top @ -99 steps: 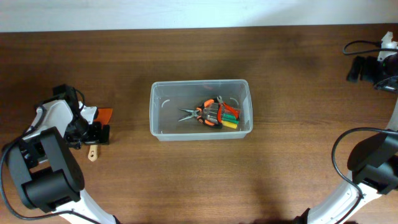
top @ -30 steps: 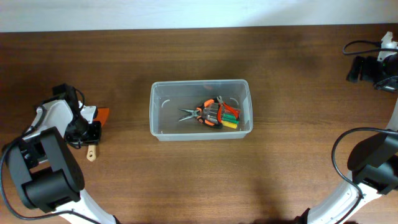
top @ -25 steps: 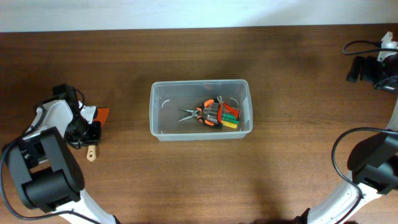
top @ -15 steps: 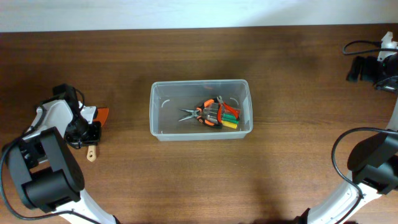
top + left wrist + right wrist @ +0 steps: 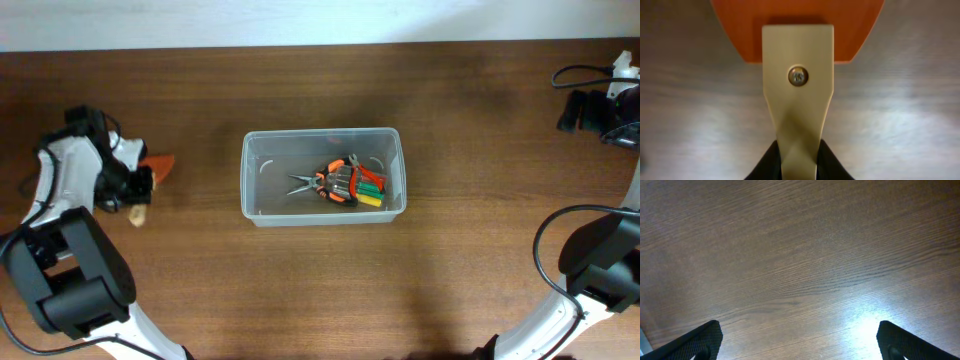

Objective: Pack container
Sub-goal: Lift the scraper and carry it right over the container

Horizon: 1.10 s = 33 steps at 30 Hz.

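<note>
The container (image 5: pixel 323 177) sat on the brown wooden counter (image 5: pixel 320 290), about midway between the two arms. Inside it, toward its right half, lay orange-handled pliers (image 5: pixel 322 181) against a cluster of green, yellow and red tools (image 5: pixel 366 186).

Well to the left of the container, the left pincer (image 5: pixel 137 186) was closed narrow on a scraper (image 5: pixel 798 75). In the left wrist view its two dark fingers (image 5: pixel 765 165) pinched the pale wooden handle, and the orange blade pointed away from them, above the counter.

Far to the right of the container, near the counter's back edge, the right pincer (image 5: pixel 800 352) stood wide with nothing between its dark fingertips (image 5: pixel 702 340), only bare wood beneath.
</note>
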Each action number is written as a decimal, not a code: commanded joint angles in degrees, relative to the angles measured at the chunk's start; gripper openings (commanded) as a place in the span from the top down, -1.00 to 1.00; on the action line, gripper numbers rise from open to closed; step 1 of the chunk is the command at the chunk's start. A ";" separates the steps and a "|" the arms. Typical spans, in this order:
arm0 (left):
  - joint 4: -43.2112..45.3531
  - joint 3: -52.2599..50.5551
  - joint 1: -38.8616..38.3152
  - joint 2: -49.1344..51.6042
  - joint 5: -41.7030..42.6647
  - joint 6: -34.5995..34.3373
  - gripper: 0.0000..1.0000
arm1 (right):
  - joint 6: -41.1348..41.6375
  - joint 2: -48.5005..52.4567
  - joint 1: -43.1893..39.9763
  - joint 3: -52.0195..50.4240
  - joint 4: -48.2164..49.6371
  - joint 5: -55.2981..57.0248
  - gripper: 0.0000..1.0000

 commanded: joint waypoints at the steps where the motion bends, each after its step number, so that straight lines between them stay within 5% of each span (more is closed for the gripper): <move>1: -2.08 7.45 -2.14 -0.15 2.47 0.09 0.96 | 0.50 0.02 0.15 -0.31 0.17 -0.48 -0.97; 14: -10.38 28.33 -18.73 -0.15 2.49 5.16 0.96 | 0.48 0.02 0.15 -0.31 0.20 -0.48 -0.98; 33: -16.68 29.33 -42.71 -0.02 10.29 25.33 0.96 | 0.48 0.02 0.15 -0.31 0.20 -0.48 -0.97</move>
